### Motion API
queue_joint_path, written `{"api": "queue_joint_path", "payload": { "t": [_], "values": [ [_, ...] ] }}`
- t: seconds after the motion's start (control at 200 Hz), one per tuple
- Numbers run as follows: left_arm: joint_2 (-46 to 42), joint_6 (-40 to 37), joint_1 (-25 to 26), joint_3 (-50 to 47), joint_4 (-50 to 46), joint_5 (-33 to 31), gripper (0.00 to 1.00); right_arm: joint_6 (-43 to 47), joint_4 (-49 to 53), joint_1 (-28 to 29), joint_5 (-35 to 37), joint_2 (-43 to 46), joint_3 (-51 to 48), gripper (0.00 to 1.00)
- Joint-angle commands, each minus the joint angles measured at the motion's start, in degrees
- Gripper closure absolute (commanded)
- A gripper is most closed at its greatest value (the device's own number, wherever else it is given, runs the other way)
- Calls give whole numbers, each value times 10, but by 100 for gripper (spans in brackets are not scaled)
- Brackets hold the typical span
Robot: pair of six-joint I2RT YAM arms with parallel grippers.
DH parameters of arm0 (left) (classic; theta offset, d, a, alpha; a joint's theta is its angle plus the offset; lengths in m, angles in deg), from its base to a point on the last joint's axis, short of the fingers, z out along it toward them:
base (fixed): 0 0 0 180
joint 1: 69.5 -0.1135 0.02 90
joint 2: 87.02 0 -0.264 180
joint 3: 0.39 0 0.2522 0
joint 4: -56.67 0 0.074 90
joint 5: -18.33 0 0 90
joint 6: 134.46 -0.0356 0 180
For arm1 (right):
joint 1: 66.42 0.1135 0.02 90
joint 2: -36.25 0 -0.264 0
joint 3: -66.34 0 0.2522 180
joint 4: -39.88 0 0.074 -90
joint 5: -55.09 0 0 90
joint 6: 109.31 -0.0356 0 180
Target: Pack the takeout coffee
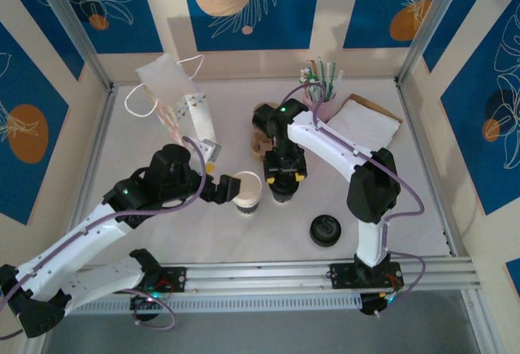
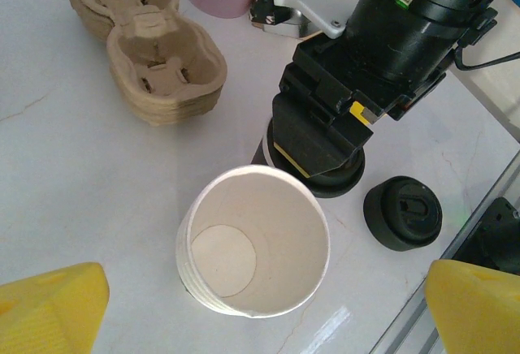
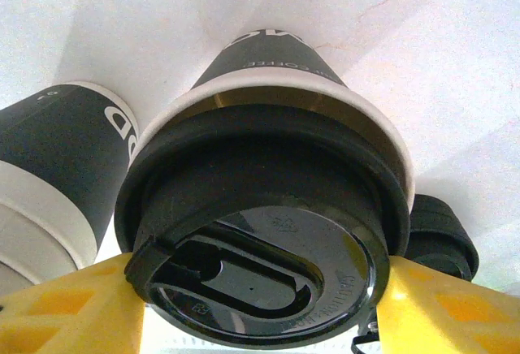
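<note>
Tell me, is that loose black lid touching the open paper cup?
Apart. The left wrist view shows bare table between the loose black lid and the open paper cup; the top view shows the same gap.

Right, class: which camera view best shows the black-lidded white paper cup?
The right wrist view: the black-lidded white paper cup is close up, lid and dark band clear, between the right claw's yellow fingers. The left wrist view catches its lid rim beneath the claw; overhead, the claw covers most of it.
</note>
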Motion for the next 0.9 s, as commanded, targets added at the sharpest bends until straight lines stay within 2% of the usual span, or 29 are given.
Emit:
{"api": "queue_joint_path", "payload": {
  "t": [0.0,0.895],
  "values": [
    [-5,-5,-5,-3,13,8,0,-8,8,3,3,3,-9,34],
    [-1,-4,-5,-1,11,6,0,-9,-13,-11,22,20,-3,34]
  ]
}}
